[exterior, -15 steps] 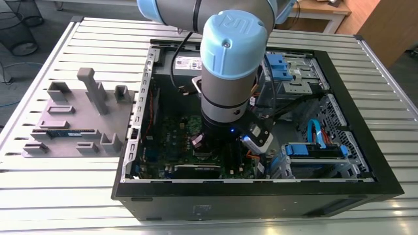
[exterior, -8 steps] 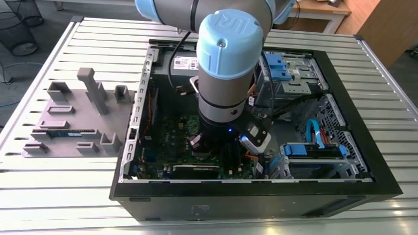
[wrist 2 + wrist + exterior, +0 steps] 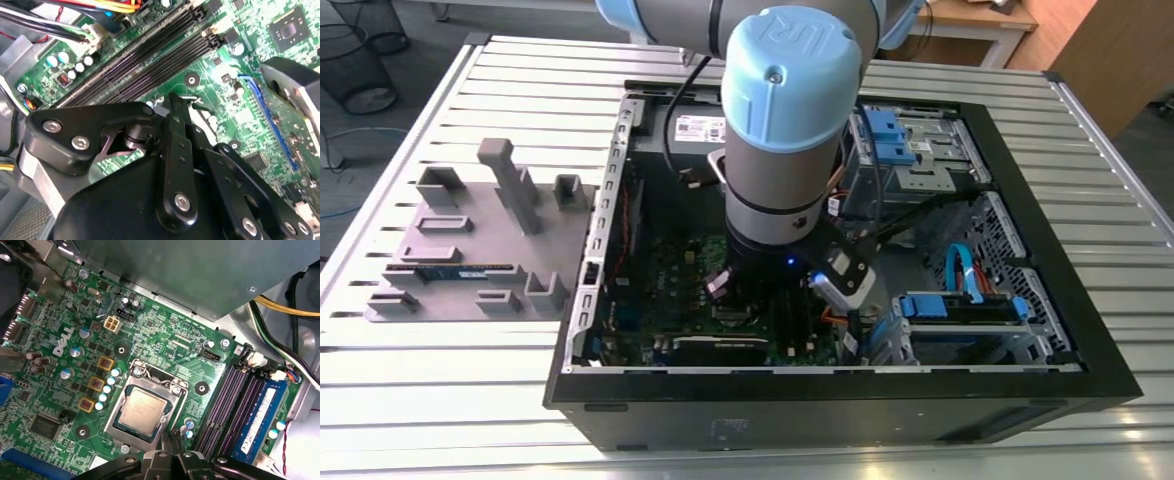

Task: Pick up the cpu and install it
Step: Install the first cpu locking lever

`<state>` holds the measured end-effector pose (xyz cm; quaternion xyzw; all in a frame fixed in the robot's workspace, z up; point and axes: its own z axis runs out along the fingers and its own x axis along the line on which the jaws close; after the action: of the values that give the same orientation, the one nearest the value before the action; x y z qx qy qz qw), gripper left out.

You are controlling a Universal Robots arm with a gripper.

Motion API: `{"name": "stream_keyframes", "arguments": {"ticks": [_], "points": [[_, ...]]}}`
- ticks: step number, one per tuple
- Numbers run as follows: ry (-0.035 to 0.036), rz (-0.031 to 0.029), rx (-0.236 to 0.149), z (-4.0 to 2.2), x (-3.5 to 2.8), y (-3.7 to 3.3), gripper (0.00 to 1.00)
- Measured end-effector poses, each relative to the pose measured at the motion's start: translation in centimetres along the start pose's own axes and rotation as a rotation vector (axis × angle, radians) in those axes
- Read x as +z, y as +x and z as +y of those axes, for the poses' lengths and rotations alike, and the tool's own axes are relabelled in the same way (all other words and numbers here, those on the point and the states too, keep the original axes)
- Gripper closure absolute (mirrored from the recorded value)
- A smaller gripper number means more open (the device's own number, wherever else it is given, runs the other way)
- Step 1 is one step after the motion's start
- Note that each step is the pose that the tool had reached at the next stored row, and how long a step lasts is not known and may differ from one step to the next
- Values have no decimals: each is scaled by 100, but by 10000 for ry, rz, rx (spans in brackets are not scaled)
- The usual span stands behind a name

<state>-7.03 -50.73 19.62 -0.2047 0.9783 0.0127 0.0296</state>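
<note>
The cpu (image 3: 142, 412) is a small silvery square with a pale rim. It lies flat inside the metal socket frame (image 3: 131, 385) on the green motherboard (image 3: 165, 335). In the first wrist view, my gripper (image 3: 168, 437) shows its black fingers drawn together into one narrow tip just beside the socket's near corner, with nothing between them. The second wrist view has the same gripper (image 3: 173, 100) and its black linkages low over the board beside the memory slots (image 3: 145, 60). In the exterior view the arm (image 3: 781, 150) reaches straight down into the open computer case (image 3: 854, 400).
A blue memory stick (image 3: 255, 415) sits in one slot next to empty black slots (image 3: 225, 400). Cable bundles (image 3: 280, 335) run along the case wall. A drive cage with blue parts (image 3: 961, 300) takes up the exterior view's right. A grey fixture block (image 3: 480, 240) lies left of the case.
</note>
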Motion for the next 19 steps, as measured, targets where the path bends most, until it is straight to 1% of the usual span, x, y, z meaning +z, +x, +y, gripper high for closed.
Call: {"name": "stream_keyframes", "arguments": {"ticks": [5,6,9,10,14,15,16,18,19], "points": [[1,1,6,0,-12,0,89],[3,3,6,0,-39,-2,89],[4,3,7,2,-165,-10,89],[6,4,6,2,-182,-12,89],[3,1,7,2,-182,-12,89],[-15,41,8,2,-181,-13,89],[-76,184,13,0,-180,-15,89],[-215,515,27,-1,-177,-18,89],[-269,640,32,-1,-176,-19,89]]}}
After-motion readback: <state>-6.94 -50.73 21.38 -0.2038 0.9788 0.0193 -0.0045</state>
